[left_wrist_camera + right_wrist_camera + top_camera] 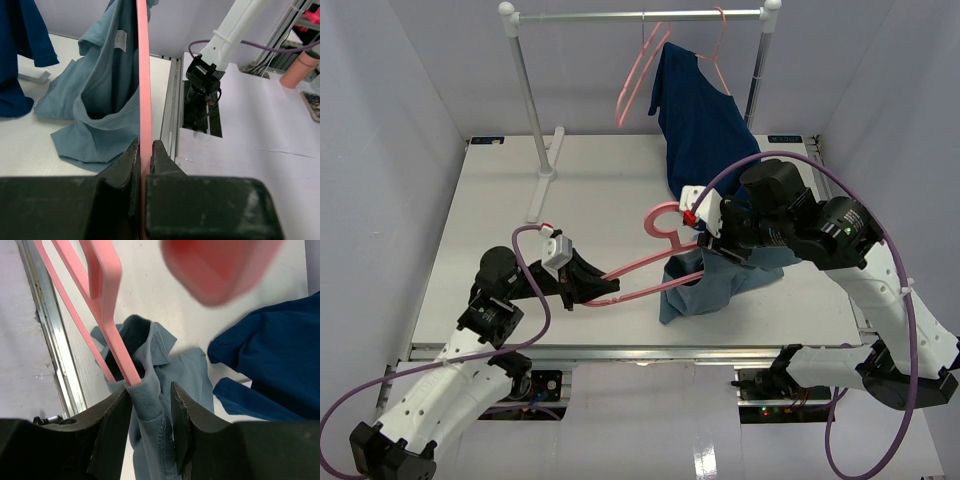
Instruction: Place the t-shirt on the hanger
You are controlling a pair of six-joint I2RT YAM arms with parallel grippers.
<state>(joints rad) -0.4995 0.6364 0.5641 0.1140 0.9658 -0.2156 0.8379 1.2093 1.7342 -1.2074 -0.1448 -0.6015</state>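
The pink hanger (650,272) lies nearly level above the table, its hook (665,215) towards the back. My left gripper (595,290) is shut on its near end; in the left wrist view the pink bar (145,75) runs straight out from between the closed jaws (145,150). The slate blue-grey t-shirt (705,290) hangs crumpled from the hanger's right end, its lower part on the table. In the right wrist view the jaws (150,389) are part open around the ribbed collar of the t-shirt (190,375), and one hanger arm (107,315) passes into the neck opening.
A dark navy shirt (705,120) hangs on a pink hanger from the rail (640,16) at the back, just behind my right gripper. Another pink hanger (638,75) hangs beside it. The rack's post (530,90) stands back left. The table's metal front edge (640,352) is close.
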